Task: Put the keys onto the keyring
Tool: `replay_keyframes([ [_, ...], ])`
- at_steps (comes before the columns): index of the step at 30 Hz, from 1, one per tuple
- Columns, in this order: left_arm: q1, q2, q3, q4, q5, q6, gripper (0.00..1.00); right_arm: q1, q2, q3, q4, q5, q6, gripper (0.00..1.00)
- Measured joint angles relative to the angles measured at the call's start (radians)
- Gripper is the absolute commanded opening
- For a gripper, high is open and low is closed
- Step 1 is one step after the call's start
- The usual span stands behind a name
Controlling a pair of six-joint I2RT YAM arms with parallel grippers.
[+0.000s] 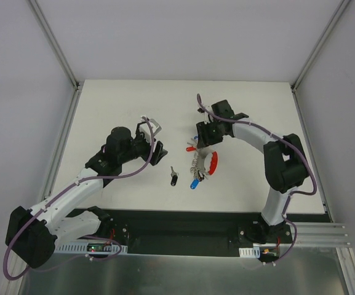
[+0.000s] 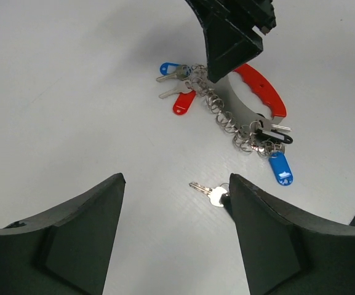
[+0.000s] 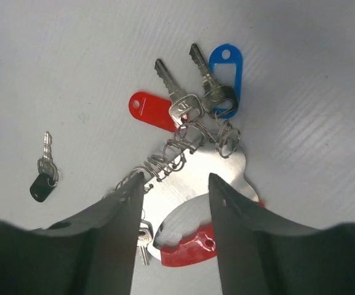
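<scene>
The right claw [image 3: 176,184] stands with its two fingers apart and clamps nothing. Between them lie the wire coil of the keyring [image 3: 165,161] and its silver metal plate. I cannot tell if the fingertips touch the metal. The curved red handle [image 3: 186,249] lies close under the claw. Just beyond the fingertips, a key with a red head [image 3: 152,110] and a key with a blue head [image 3: 226,74] hang on the rings.

The left claw [image 2: 177,181] is released too, wide open and empty above the white table [image 2: 60,92]. The black key [image 2: 211,195] lies loose beside its right finger, and the finger covers the black head. The right wrist view shows this head fully, well apart from the keyring.

The left wrist view also shows the far end of the chain, which the right wrist camera does not show. A second blue key [image 2: 280,168] hangs there, and the pale mark on its head is too small to read.

From above, the black key lies between the two claws, nearer the front edge, and the keyring stretches from the right claw towards the arm bases.
</scene>
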Motion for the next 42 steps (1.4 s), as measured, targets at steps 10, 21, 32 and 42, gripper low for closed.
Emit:
replay_keyframes([
  [10,0.0,-0.069,0.002,-0.063,-0.175,0.07,0.69,0.06,-0.016,0.242,-0.287,0.21,0.019,0.57],
  [21,0.0,-0.083,0.002,-0.092,-0.286,0.164,0.7,0.192,0.126,0.343,-0.415,0.299,-0.048,0.47],
  [32,-0.001,-0.106,0.002,-0.093,-0.322,0.201,0.71,0.205,0.193,0.349,-0.453,0.279,-0.182,0.39],
  [42,-0.003,-0.106,0.002,-0.092,-0.322,0.205,0.72,0.206,0.217,0.349,-0.44,0.257,-0.226,0.31],
])
